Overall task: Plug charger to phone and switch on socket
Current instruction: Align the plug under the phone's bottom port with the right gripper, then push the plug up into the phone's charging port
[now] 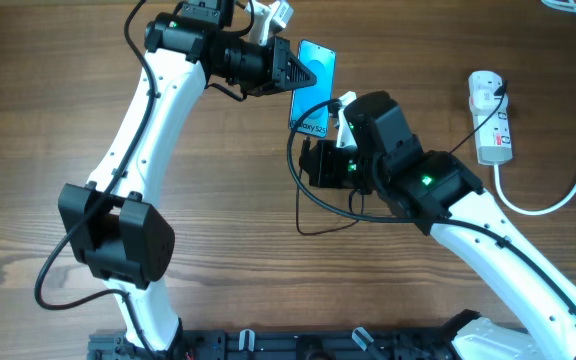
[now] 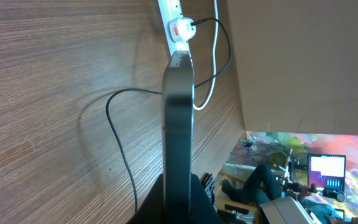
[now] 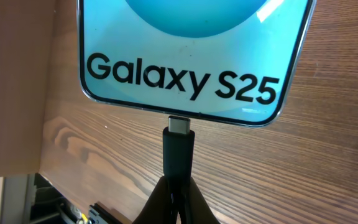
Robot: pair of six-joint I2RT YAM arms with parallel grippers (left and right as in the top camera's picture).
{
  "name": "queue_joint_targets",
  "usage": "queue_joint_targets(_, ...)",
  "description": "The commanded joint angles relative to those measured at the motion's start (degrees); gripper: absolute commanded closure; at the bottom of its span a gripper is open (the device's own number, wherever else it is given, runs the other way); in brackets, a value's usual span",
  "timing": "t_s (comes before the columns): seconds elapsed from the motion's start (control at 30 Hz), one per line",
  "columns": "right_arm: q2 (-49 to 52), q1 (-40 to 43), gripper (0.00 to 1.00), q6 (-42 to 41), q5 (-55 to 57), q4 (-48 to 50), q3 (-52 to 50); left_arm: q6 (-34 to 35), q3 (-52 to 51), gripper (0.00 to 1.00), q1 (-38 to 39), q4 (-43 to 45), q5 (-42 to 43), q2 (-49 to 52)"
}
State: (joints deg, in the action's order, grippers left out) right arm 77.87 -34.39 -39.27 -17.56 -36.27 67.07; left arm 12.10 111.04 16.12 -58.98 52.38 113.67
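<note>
Gripper check, overhead: left gripper (image 1: 298, 72) pinched on the phone (image 1: 318, 62) about midway along its left long side, screen facing the camera, near top centre of the table (image 1: 68, 60). Just below the text end, right gripper (image 1: 340, 115) pinched on the charger (image 1: 299, 200). Slack cable looping on the wood, then running right to the socket (image 1: 492, 130), well apart near the right edge, white cord (image 1: 548, 205) curving off it.

Left wrist: phone edge-on, upright between dark fingers (image 2: 153, 211) closed against both faces. Charger cable curving on the wood to its left, socket beyond its far end.

Right wrist: fingers pressed together on the charger's black connector body. Metal tip (image 3: 180, 123) touching mid bottom edge of the phone, right under "Galaxy S25", some metal exposed. Cannot tell if fully seated.
</note>
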Motion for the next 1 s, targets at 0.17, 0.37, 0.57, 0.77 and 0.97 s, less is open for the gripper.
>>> queue_joint_targets(0.17,-0.5,-0.1,0.96,-1.3,-0.5,0.5,0.9,1.7,0.4,0.96,-0.1,0.0,2.2,-2.3)
queue_joint_targets(0.37,-0.5,-0.1,0.96,-1.2,-0.5,0.5,0.9,0.3,0.4,0.96,-0.1,-0.2,2.0,-2.3)
queue_joint_targets(0.57,-0.5,-0.1,0.96,-1.3,-0.5,1.1,0.9,0.3,0.4,0.96,-0.1,-0.2,2.1,-2.3)
queue_joint_targets(0.77,-0.5,-0.1,0.96,-1.9,1.1,0.4,0.9,0.3,0.4,0.96,-0.1,-0.4,2.2,-2.3)
queue_joint_targets(0.97,-0.5,-0.1,0.96,-2.9,1.2,1.2,0.9,-1.4,0.4,0.96,-0.1,-0.6,2.2,-2.3)
